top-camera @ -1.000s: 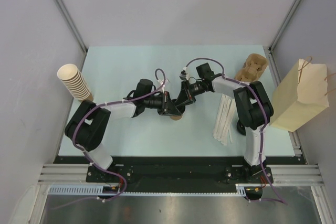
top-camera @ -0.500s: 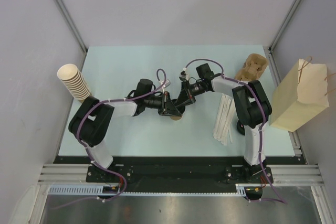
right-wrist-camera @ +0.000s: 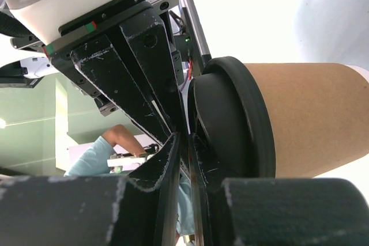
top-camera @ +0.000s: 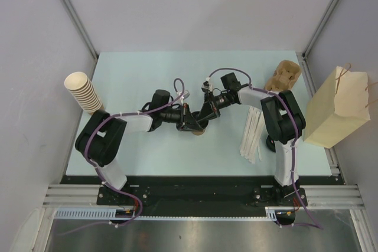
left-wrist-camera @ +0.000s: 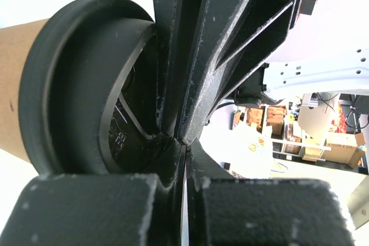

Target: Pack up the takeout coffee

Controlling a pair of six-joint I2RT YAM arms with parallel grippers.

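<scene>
The tan-brown paper cup stands at mid-table with a black lid on it. It shows in the left wrist view with its lid, and in the right wrist view with its lid. My left gripper and right gripper meet tip to tip right above the lid. Both are shut, the left one and the right one, their tips against the lid's top. The brown pulp carrier tray lies at the far right.
A tall stack of nested tan cups stands at the left edge. A tan paper bag stands on the table's right side. A bundle of white sticks lies by the right arm's base.
Both grippers have stayed together over the lidded cup. The left arm's elbow has shifted slightly; the cup has not moved.
</scene>
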